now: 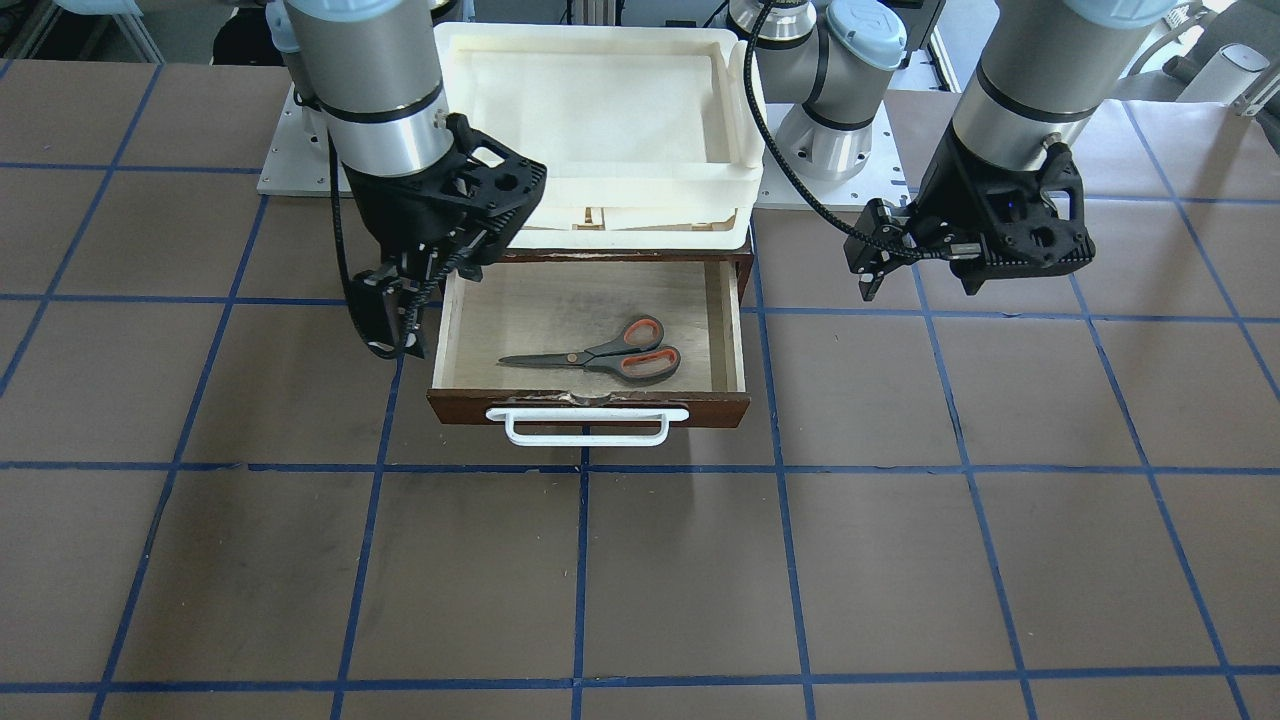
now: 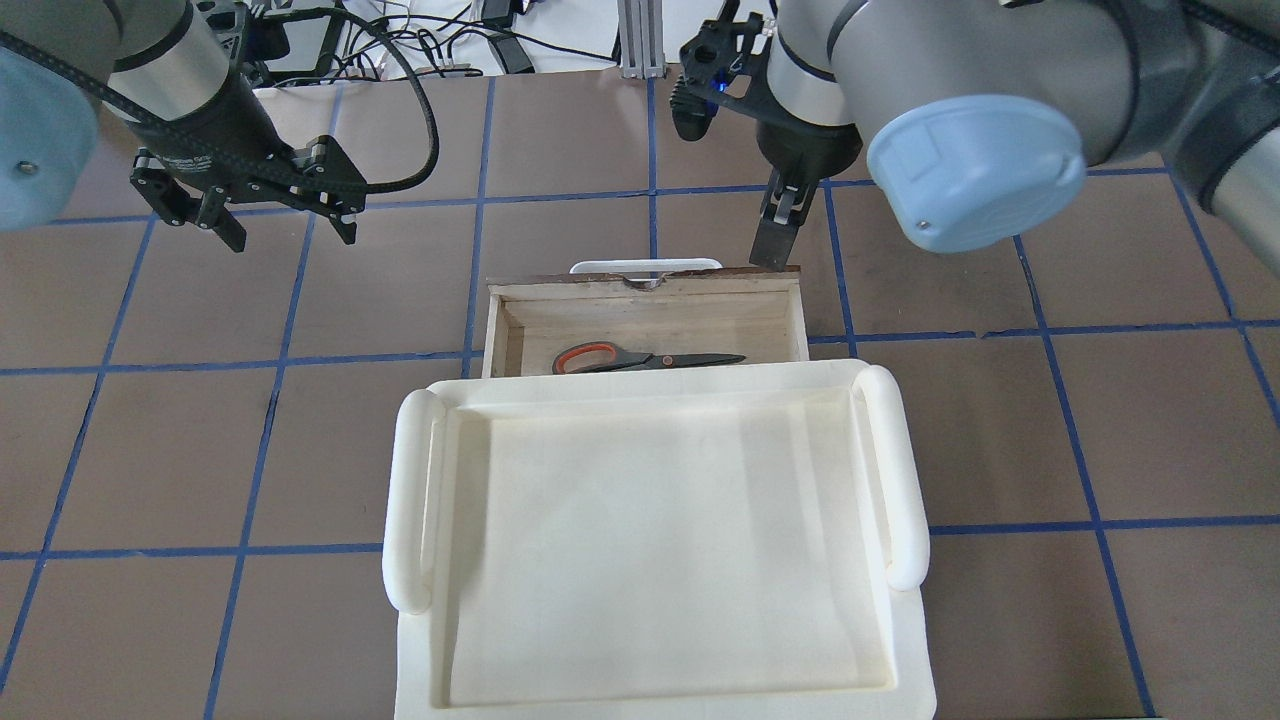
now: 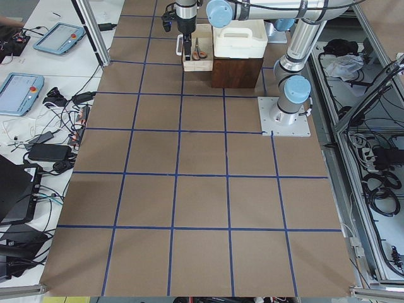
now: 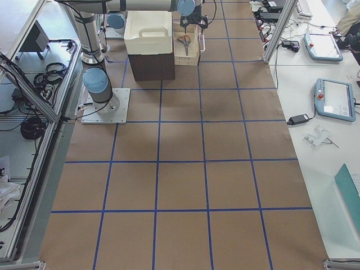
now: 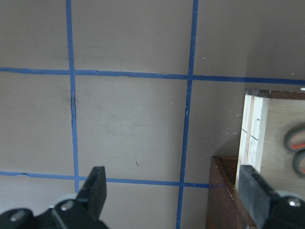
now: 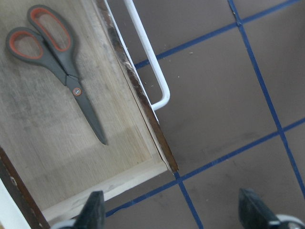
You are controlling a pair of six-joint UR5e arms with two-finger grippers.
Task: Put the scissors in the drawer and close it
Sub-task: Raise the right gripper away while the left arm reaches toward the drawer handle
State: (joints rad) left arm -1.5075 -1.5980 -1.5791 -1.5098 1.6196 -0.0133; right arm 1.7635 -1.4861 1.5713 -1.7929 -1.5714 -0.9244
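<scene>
I see the scissors (image 1: 600,355) lying flat inside the pulled-out drawer (image 1: 738,330), blades toward the right arm's side. The right gripper (image 6: 174,212) hangs beside the drawer's front corner, jaws spread, empty. The left gripper (image 2: 290,232) hovers well apart, likewise spread and empty.

You find the scissors (image 1: 600,355) lying in the drawer (image 1: 590,408), with the tray (image 1: 590,35) on the cabinet (image 4: 151,66) behind it. The left gripper (image 5: 174,186) and right gripper (image 6: 172,210) flank the drawer.
</scene>
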